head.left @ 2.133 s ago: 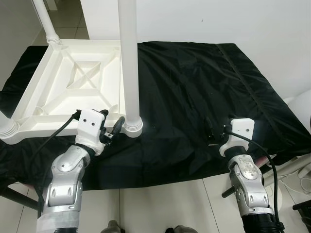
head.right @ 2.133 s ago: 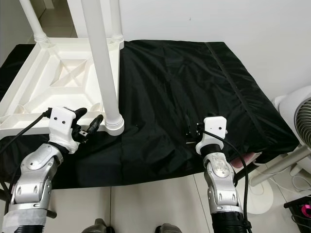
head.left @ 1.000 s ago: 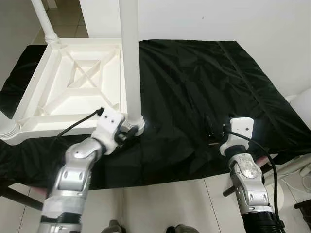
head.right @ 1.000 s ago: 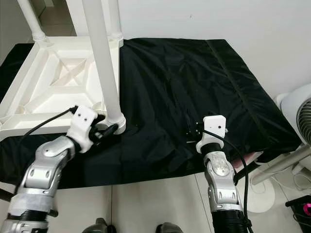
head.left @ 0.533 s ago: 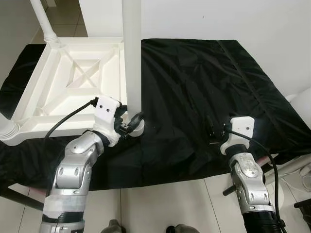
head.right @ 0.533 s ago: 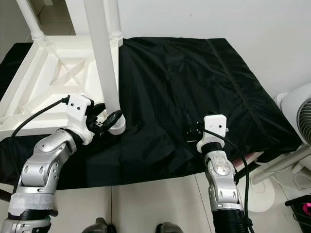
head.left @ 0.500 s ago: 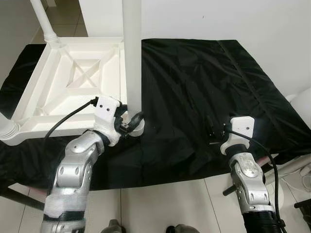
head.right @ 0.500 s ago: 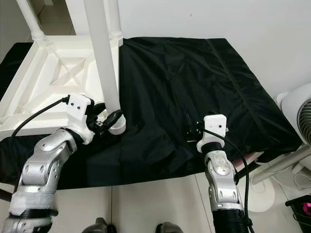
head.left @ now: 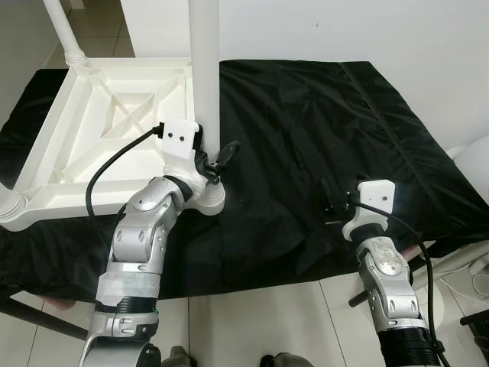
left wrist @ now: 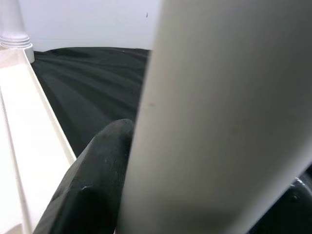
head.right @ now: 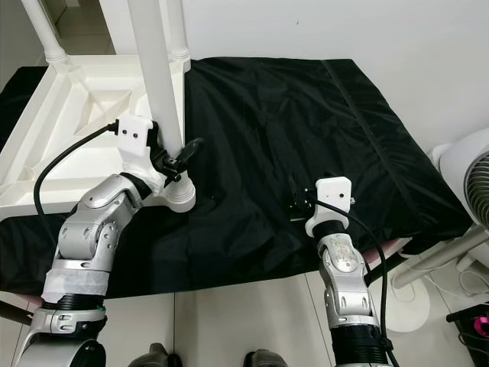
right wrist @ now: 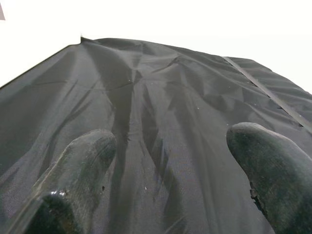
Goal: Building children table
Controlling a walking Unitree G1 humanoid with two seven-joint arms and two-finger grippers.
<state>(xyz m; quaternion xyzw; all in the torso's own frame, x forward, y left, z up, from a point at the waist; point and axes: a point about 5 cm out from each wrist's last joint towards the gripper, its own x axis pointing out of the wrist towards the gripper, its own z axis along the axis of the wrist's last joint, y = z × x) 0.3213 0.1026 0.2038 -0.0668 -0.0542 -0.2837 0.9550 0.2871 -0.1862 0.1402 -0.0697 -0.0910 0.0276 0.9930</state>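
A white plastic children's table (head.left: 84, 145) lies upside down on a black cloth (head.left: 321, 122), its legs pointing up. The near right leg (head.left: 205, 76) stands in its corner socket (head.left: 206, 200). My left gripper (head.left: 210, 159) sits a little above that socket with the leg between its fingers. One black finger (head.left: 227, 151) sticks out on the leg's right side. In the left wrist view the leg (left wrist: 219, 117) is pressed against a finger (left wrist: 92, 185). My right gripper (head.left: 330, 205) rests low over the cloth, open, with nothing between its fingers (right wrist: 78, 165).
Other white legs rise at the table's far left corner (head.left: 65, 34) and far right corner (head.right: 177, 30). A white fan (head.right: 470, 183) stands off the cloth's right edge. A white wall runs behind; tiled floor lies below the front edge.
My left gripper has climbed from the leg's foot to higher up the leg and now has the leg between its fingers. The right arm has stayed put.
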